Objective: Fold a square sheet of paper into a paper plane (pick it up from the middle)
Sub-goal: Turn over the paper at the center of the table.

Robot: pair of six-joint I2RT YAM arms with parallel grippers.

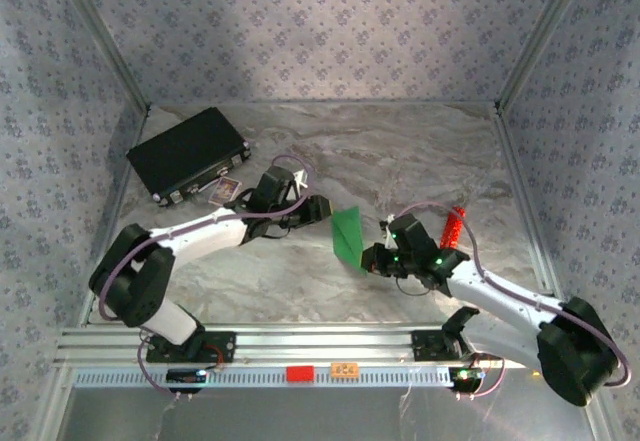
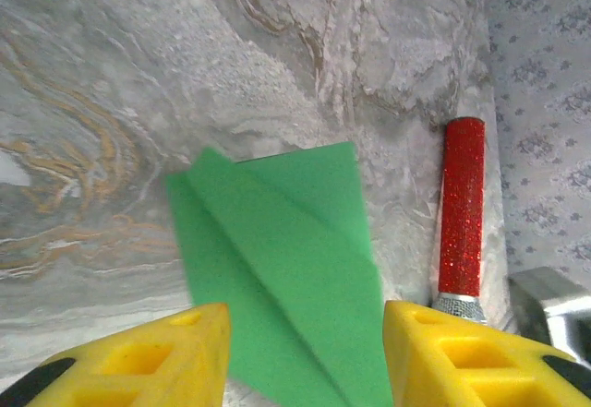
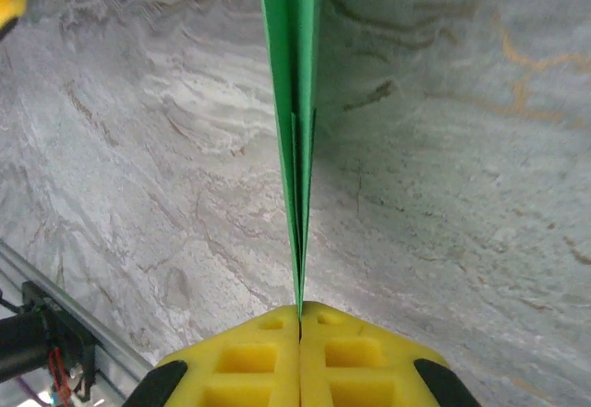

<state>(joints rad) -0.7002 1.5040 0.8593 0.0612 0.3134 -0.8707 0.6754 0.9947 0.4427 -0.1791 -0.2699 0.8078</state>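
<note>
Paper [image 1: 347, 233] was gripped edge-up by the clenched right tool [image 3: 300, 317]; the left tool [image 2: 303, 329], spread open at its ten o'clock, would best be closed squarely across the crease.

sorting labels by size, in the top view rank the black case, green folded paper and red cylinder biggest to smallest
1. black case, clearly largest
2. green folded paper, tilted to the camera, so probably foreshortened
3. red cylinder, smallest, its lower end partly hidden
</note>
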